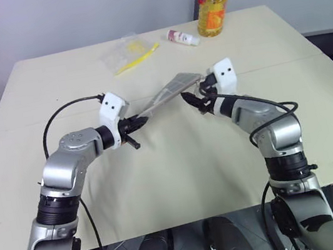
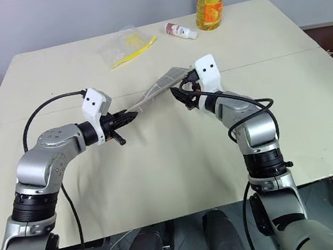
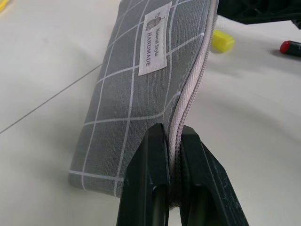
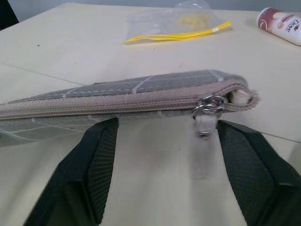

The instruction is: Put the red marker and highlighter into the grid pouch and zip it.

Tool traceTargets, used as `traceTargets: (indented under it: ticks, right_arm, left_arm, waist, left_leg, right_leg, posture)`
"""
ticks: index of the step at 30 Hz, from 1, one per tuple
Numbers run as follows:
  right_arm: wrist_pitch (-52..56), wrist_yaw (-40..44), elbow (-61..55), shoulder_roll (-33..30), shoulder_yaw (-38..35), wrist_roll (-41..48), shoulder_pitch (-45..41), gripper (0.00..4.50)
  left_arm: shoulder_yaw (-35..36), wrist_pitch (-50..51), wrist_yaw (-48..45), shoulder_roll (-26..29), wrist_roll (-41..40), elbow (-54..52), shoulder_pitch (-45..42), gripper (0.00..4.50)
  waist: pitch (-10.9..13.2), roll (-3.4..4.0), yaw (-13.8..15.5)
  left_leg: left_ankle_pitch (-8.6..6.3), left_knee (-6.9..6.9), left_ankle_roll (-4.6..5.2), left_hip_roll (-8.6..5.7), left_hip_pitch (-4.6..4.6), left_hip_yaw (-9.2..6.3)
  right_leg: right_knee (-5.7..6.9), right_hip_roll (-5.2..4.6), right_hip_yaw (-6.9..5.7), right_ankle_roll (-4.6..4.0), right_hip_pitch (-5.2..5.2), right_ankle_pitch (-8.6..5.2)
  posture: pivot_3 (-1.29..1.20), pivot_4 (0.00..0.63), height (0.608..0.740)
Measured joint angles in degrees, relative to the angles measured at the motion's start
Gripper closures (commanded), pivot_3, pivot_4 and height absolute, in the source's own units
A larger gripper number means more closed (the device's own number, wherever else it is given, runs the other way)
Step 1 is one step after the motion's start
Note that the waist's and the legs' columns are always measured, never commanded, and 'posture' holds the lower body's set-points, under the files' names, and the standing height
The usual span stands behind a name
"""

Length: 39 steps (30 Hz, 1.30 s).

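Grippers meet over the middle of the table [image 1: 181, 179]: left gripper [image 3: 175, 155] clamps one end of the grid pouch [image 1: 171, 92], held up off the surface. Right gripper [image 4: 162, 155] stands open, fingers either side of the zip pull [image 4: 205, 123]. Highlighter [image 3: 222, 41] and red marker [image 3: 290, 47] lie on the table beyond.

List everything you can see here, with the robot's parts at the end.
table: one, cream, under everything.
grid pouch: one, grey with white lines, lifted above the table's middle.
highlighter: one, yellow, on the table past the pouch.
red marker: one, red end showing, on the table near the highlighter.
plastic bag: one, clear with a yellow item, far side.
white tube: one, white cap, far side.
oil bottle: one, yellow, far edge.
left hand: one, black fingers, shut on the pouch's end.
right hand: one, black fingers, open at the zip pull.
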Motion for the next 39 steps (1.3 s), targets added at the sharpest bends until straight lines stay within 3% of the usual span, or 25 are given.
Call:
traceTargets:
  ticks: [4, 13, 25, 31, 39]
  right_arm:
    - [-0.7, 0.0, 0.0, -1.0, 0.6, -0.2, 0.0, 4.47]
    - [-0.8, 4.2, -4.5, -7.9, 11.3, -5.1, -0.8, 4.47]
    - [-0.1, 15.7, -16.3, -12.9, 25.2, -6.6, -1.4, 4.47]
    - [0.8, 15.3, -16.4, -12.6, 25.6, -8.1, -1.6, 4.47]
    - [0.4, 14.4, -13.8, -14.7, 20.9, -8.8, -2.2, 4.47]
  left_arm:
    - [0.0, 0.0, 0.2, 0.0, 0.1, 0.0, 0.0, 4.50]
    - [-2.7, 1.5, 2.6, -2.8, 2.1, 0.1, -1.3, 4.50]
    - [-5.9, 6.2, 9.3, -11.8, 4.8, 1.1, -5.0, 4.50]
    - [-4.4, 7.2, 9.7, -13.5, 4.5, 1.5, -5.6, 4.50]
    - [-1.7, 9.2, 6.8, -9.1, 0.8, -2.0, -3.7, 4.50]
  waist:
    - [0.0, 0.00, 0.0]
    - [0.0, -0.01, 0.0]
    - [0.0, -0.06, 0.1]
    - [0.0, -0.07, 0.1]
    - [0.0, -0.08, 0.2]
  left_leg:
    - [0.00, 0.00, 0.00, 0.00, 0.00, 0.00]
    - [0.00, 0.00, 0.00, 0.00, -0.01, -0.01]
    - [0.00, 0.02, 0.00, 0.00, -0.04, -0.04]
    - [0.00, 0.02, 0.00, 0.00, -0.04, -0.04]
    - [0.00, 0.02, 0.00, 0.00, -0.04, -0.04]
  right_leg:
    - [0.00, 0.00, 0.00, 0.00, 0.00, 0.00]
    - [-0.02, 0.00, -0.02, 0.01, 0.01, 0.00]
    - [-0.10, 0.00, -0.07, 0.03, 0.04, 0.00]
    - [-0.11, 0.00, -0.07, 0.02, 0.03, 0.00]
    - [-0.15, 0.00, -0.07, 0.02, 0.05, 0.00]
  posture:
    - [0.00, 0.150, 0.740]
    - [0.00, 0.150, 0.740]
    - [0.00, 0.150, 0.740]
    - [0.00, 0.150, 0.740]
    - [0.00, 0.150, 0.740]
